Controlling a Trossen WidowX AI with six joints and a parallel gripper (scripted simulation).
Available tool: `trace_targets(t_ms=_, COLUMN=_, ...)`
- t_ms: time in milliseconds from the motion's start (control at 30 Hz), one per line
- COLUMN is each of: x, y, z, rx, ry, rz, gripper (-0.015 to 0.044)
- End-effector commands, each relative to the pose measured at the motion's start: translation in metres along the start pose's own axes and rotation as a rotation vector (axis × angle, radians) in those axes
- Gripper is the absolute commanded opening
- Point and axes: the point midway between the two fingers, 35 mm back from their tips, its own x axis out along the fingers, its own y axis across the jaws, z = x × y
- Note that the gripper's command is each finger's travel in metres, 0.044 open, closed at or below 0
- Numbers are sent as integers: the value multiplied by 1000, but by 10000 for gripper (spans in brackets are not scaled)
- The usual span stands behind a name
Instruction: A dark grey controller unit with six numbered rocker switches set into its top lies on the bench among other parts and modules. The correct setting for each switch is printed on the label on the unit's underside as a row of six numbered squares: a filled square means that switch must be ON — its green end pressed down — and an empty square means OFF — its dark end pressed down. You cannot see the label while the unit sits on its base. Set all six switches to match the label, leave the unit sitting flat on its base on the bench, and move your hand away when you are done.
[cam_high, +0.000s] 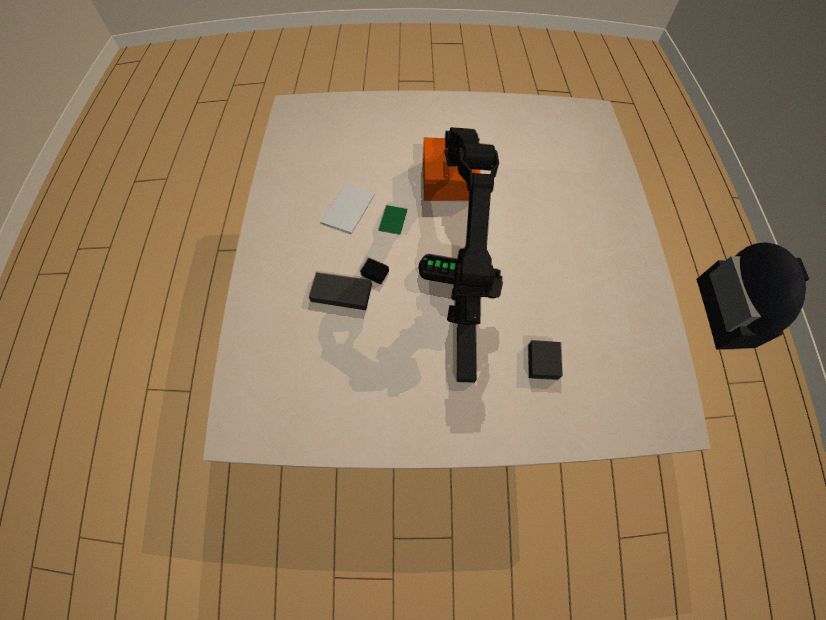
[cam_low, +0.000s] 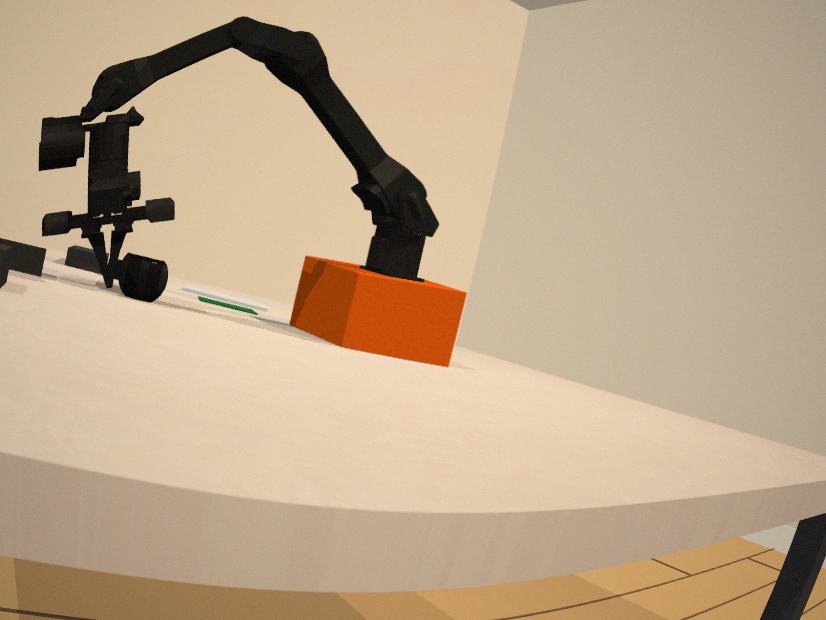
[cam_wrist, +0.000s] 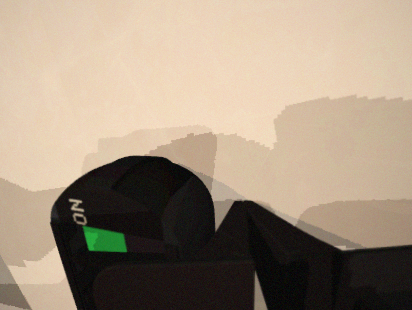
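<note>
The dark controller unit (cam_high: 426, 270) (cam_low: 144, 276) (cam_wrist: 189, 215) lies on the bench, its switch side facing up. Several green switch ends show in the top view; the arm covers its right part. In the wrist view one green switch end and the word ON show near its rounded end. The switch numbers are not readable and the underside label is hidden. My gripper (cam_low: 109, 283) (cam_wrist: 242, 209) is shut and holds nothing. Its tips are low, close beside the unit in the exterior view; whether they touch it I cannot tell. The arm hides the tips in the top view.
The arm stands on an orange block (cam_high: 437, 188) (cam_low: 400, 327). A white plate (cam_high: 347, 209), a green square (cam_high: 392, 219), a small black block (cam_high: 374, 270) and a long dark block (cam_high: 339, 290) lie left. A narrow block (cam_high: 466, 357) and a square block (cam_high: 545, 359) lie at the front.
</note>
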Motion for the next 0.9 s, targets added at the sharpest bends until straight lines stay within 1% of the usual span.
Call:
trace_targets(t_ms=0, x=-1, y=2, z=1, rx=5, ry=-4, rz=-3, gripper=0)
trace_targets(t_ms=867, x=5, y=19, z=1, rx=5, ry=-4, rz=-1, gripper=0)
